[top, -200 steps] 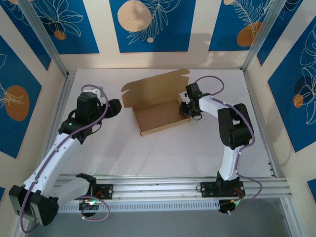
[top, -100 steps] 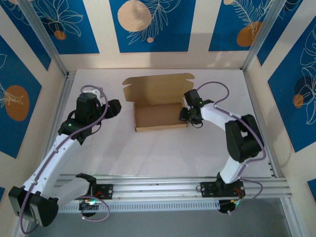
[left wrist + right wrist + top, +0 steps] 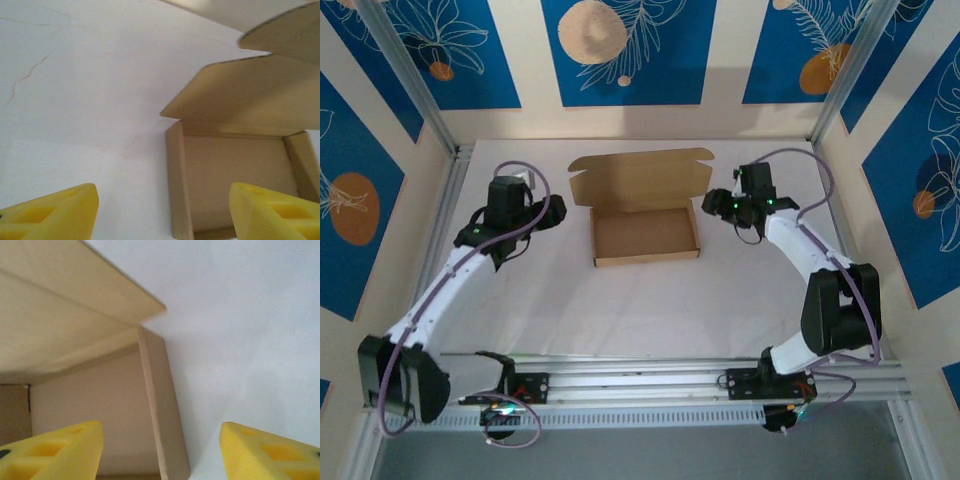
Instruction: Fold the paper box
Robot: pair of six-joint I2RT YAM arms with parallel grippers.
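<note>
- I see the paper box [image 3: 645,237] near the table's [image 3: 650,310] far edge; long axis left-right; lid raised on its far side;
- left gripper [image 3: 558,213] and right gripper [image 3: 710,205] flank its short ends, both spread.

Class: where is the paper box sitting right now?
In the top external view the paper box lies with its lid open on the white table, toward the far middle, between the left gripper and the right gripper.
</note>
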